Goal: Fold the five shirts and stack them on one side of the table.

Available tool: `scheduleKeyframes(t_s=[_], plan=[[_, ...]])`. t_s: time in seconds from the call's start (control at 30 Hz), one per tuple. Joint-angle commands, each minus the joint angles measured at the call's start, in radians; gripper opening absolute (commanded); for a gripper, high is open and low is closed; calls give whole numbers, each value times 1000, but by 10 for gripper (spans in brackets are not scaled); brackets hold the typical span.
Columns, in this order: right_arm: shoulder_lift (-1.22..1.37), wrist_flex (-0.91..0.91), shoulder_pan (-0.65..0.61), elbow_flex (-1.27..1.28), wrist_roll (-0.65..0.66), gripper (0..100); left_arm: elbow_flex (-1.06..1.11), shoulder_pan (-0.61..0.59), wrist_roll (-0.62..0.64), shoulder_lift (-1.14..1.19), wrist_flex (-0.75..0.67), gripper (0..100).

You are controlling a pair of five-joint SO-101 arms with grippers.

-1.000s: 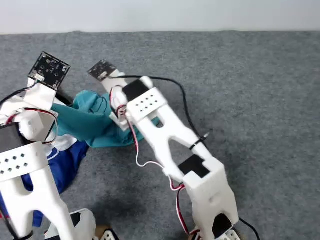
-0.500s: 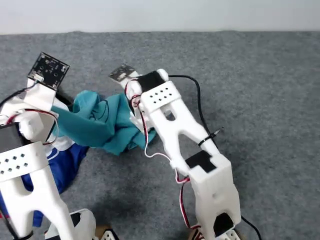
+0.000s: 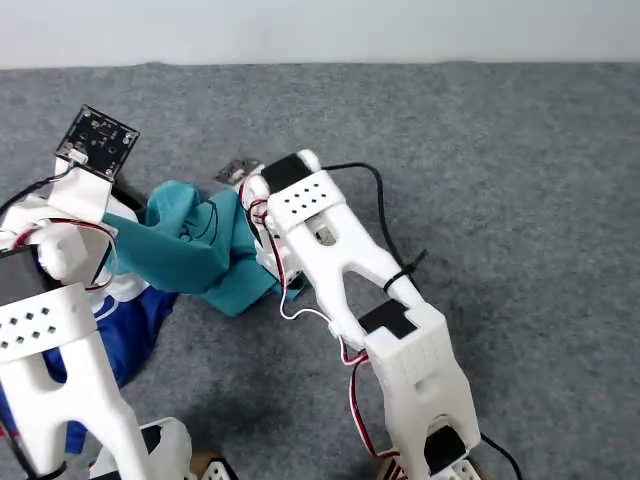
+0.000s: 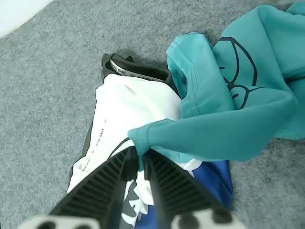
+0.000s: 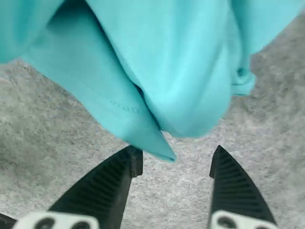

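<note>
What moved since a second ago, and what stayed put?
The right arm swung right, then came a little way back; the loose end of the teal shirt shifted with it. Its jaws now stand open by the cloth, holding nothing. The left arm stayed put, jaws shut on the shirt's edge; the white shirt and blue shirt beneath did not move.

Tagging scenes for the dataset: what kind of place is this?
Probably a lab or workshop test bench: a table with a grey felt-like cover, a plain white wall behind, and the left arm and right arm, white with bare wiring, at a teal shirt.
</note>
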Motion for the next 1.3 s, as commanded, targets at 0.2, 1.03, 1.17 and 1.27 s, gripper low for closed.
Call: scheduleKeyframes(t_s=[0.2,1.03,1.17,1.27], plan=[[79,-53,-47,-54,8,235,97,-2,8,-31,-64,6],[-417,42,116,-49,164,9,-82,38,9,-32,-15,6],[-575,42,191,-51,265,9,-185,141,11,-32,75,6],[-665,27,262,-51,287,9,-240,199,25,-32,89,6]])
